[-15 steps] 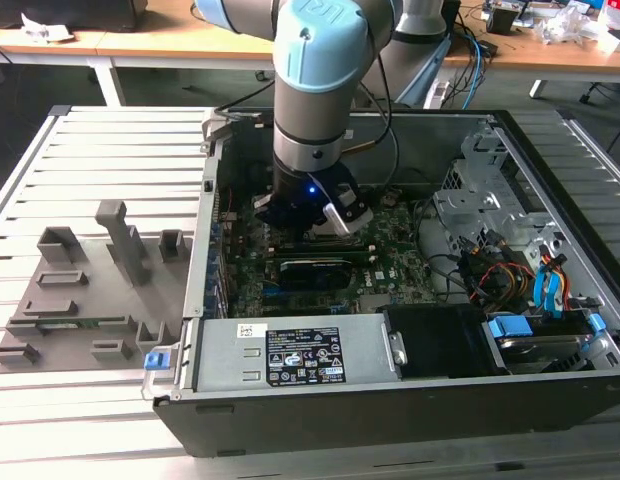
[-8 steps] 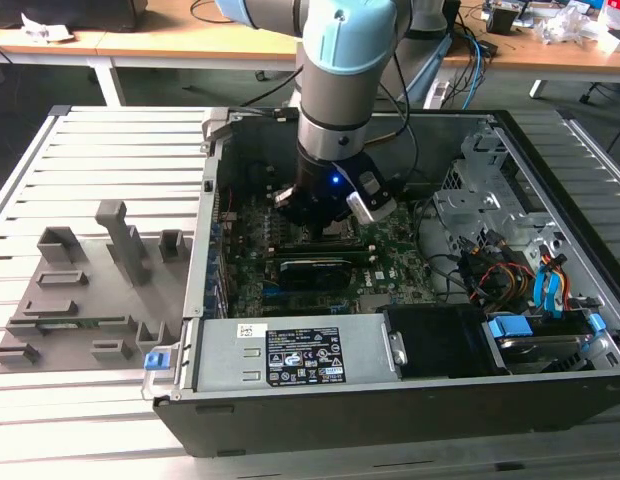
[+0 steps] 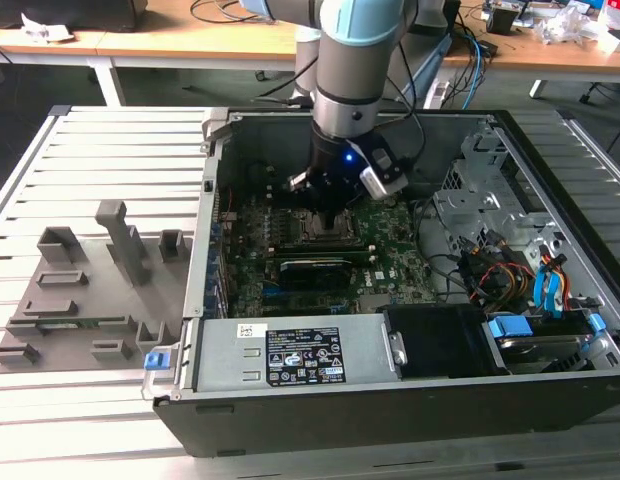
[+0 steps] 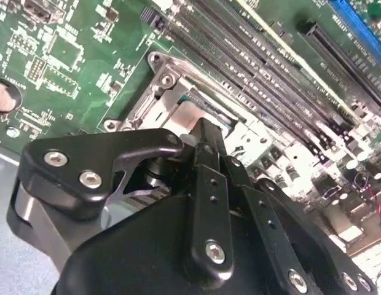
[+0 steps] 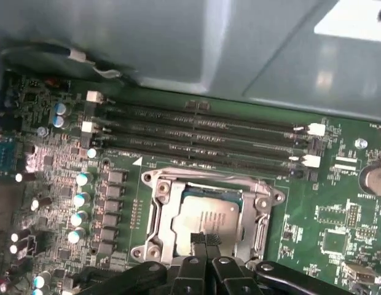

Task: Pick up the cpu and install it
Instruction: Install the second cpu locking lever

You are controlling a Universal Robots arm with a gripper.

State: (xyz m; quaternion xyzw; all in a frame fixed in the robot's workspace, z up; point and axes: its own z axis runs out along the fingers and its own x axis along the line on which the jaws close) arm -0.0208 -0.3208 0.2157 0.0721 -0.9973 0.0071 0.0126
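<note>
The cpu (image 5: 210, 212), a small square chip with a silver-grey top, lies flat inside the open socket frame (image 5: 158, 203) on the green motherboard. My gripper (image 5: 206, 241) hangs low over it, its two black fingers pressed together with nothing between them. The tips are at the chip's edge; I cannot tell if they touch it. In the second wrist view the gripper (image 4: 203, 130) covers most of the cpu (image 4: 185, 114). In the exterior view the gripper (image 3: 333, 215) reaches down into the middle of the computer case (image 3: 390, 420).
Several long memory slots (image 5: 196, 132) run beside the socket, and a row of capacitors (image 5: 80, 200) stands on another side of it. A power supply (image 3: 290, 355) and cabled drive bays (image 3: 530, 290) fill the case. A grey slotted tray (image 3: 90, 300) lies at the exterior view's left.
</note>
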